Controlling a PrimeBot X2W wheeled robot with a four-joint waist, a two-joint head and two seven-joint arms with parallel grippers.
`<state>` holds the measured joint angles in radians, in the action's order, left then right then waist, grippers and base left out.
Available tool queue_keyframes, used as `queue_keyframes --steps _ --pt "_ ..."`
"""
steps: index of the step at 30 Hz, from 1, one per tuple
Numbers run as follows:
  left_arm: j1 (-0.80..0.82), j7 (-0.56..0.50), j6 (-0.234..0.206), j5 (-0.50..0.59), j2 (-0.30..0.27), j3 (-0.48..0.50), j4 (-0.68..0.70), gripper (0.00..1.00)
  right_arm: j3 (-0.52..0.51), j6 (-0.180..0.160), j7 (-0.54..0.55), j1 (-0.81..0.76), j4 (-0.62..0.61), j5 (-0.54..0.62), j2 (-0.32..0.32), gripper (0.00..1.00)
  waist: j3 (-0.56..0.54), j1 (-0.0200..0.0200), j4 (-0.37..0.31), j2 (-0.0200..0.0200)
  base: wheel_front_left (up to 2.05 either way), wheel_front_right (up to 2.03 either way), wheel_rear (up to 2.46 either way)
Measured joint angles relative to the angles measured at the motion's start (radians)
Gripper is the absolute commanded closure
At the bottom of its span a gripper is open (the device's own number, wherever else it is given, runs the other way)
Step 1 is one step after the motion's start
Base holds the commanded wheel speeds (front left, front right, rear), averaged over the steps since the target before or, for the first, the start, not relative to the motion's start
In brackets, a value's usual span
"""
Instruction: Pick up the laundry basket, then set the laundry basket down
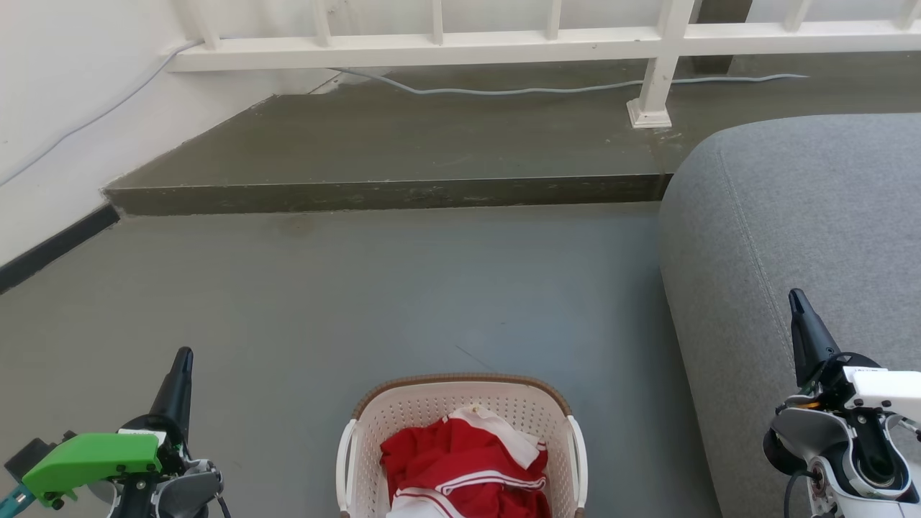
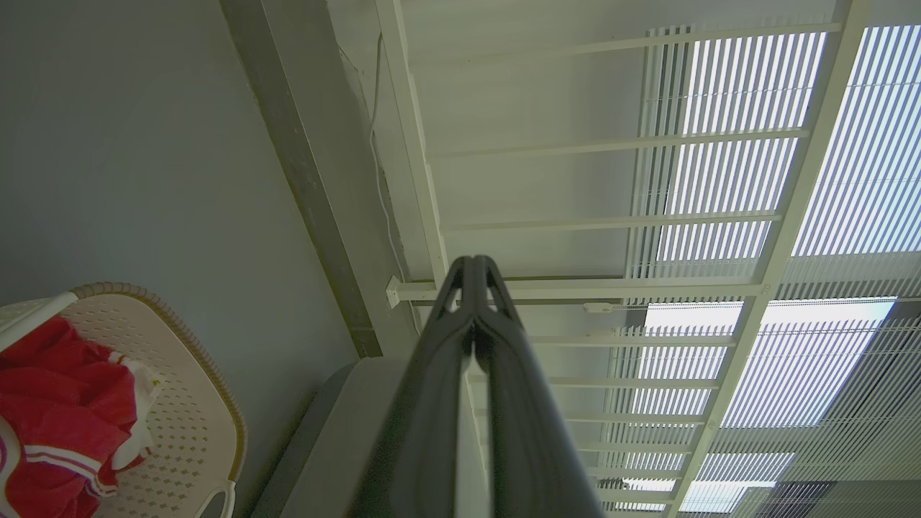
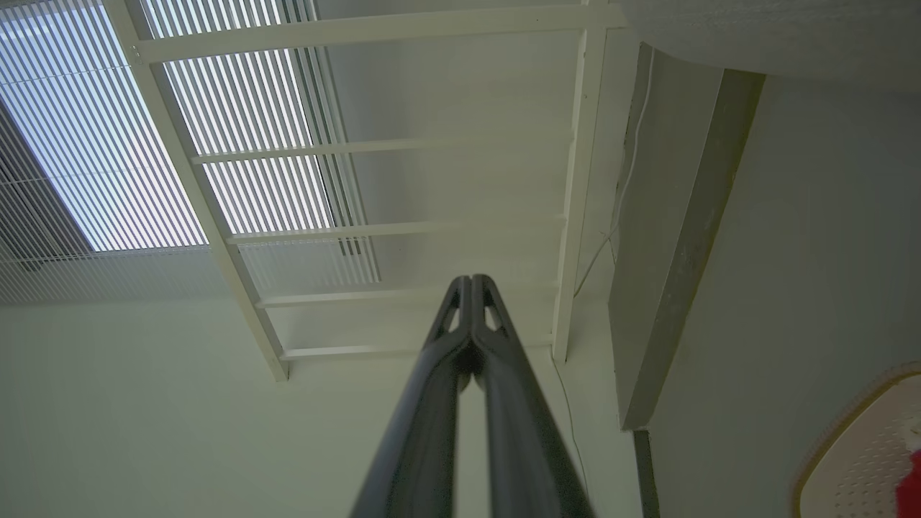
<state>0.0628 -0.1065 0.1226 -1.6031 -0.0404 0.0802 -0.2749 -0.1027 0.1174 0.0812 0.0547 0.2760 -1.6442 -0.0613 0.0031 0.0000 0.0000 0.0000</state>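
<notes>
The laundry basket [image 1: 432, 410] stands on the grey floor at the bottom middle of the head view, cream-white and perforated, with a brown woven rim and white side handles. Red and white clothes [image 1: 468, 467] lie inside it. My left gripper [image 1: 181, 360] is off to the basket's left, shut and empty, fingers pointing up the view. My right gripper [image 1: 797, 301] is far to its right over the sofa, also shut and empty. The left wrist view has the basket [image 2: 201, 388] at lower left beside the closed gripper [image 2: 473, 265]. In the right wrist view the gripper [image 3: 471, 282] is closed and the basket's corner [image 3: 856, 453] shows at lower right.
A grey sofa [image 1: 806, 237] fills the right side, close to the basket. A raised dark step [image 1: 388, 194] runs across the floor ahead, with a white railing [image 1: 432, 47] and a grey cable [image 1: 504, 90] behind it. A white wall [image 1: 57, 108] bounds the left.
</notes>
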Motion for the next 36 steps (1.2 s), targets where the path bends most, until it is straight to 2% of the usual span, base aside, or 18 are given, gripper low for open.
queue_keyframes --steps 36 --pt "0.000 0.000 0.000 0.000 0.000 0.000 0.000 1.00 -0.003 0.000 0.000 0.000 0.000 0.000 0.001 1.00 0.000 0.0000 0.000 0.0000 0.00 0.00 0.00"
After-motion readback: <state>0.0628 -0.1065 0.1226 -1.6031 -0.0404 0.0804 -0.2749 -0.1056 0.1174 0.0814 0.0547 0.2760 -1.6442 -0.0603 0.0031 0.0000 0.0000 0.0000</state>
